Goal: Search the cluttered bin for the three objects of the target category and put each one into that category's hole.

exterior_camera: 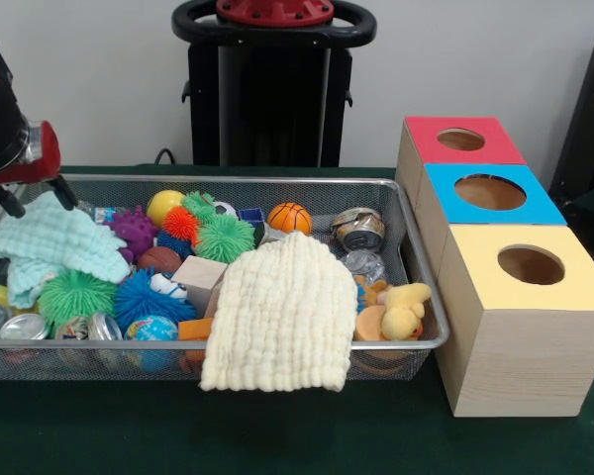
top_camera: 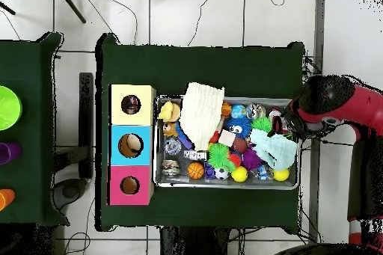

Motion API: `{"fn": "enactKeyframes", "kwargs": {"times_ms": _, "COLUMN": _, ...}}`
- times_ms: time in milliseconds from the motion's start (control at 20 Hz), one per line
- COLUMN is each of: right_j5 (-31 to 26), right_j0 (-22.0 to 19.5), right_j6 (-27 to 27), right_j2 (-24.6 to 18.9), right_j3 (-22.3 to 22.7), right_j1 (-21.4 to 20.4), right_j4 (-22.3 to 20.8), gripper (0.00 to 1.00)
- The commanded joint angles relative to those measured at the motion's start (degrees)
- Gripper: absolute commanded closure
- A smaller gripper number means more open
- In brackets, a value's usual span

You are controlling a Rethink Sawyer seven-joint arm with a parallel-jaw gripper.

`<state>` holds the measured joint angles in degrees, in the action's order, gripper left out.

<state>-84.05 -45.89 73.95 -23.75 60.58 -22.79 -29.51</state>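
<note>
A wire mesh bin (exterior_camera: 416, 223) holds a heap of clutter. Among it are an orange mini basketball (exterior_camera: 289, 218), a yellow ball (exterior_camera: 163, 205), spiky balls in purple (exterior_camera: 134, 230), green (exterior_camera: 225, 237) and blue (exterior_camera: 144, 297), a dented can (exterior_camera: 358, 228), a wooden block (exterior_camera: 198, 279) and a yellow duck plush (exterior_camera: 406, 309). A cream cloth (exterior_camera: 282, 312) hangs over the front rim. My gripper (exterior_camera: 37, 201) hovers at the bin's left end, open, its black fingers (exterior_camera: 64, 191) straddling the top edge of a mint cloth (exterior_camera: 54, 247). Nothing is held.
Three wooden boxes with round holes stand in a row right of the bin: red top (exterior_camera: 426, 134), blue top (exterior_camera: 445, 203), yellow top (exterior_camera: 564, 287). In the overhead view the red arm (top_camera: 336, 106) reaches in from the right beside the bin (top_camera: 224, 185). Green cloth covers the table.
</note>
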Motion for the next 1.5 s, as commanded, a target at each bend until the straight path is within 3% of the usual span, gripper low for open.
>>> {"fn": "enactKeyframes", "kwargs": {"times_ms": 50, "right_j5": -1.9, "right_j0": -1.0, "right_j6": -18.1, "right_j2": -2.5, "right_j3": 6.5, "right_j1": -1.0, "right_j4": -2.1, "gripper": 0.00}}
{"fn": "enactKeyframes", "kwargs": {"times_ms": 1500, "right_j5": 5.4, "right_j0": -3.5, "right_j6": -16.2, "right_j2": -3.7, "right_j3": 11.5, "right_j1": 1.8, "right_j4": -3.1, "gripper": 0.00}}
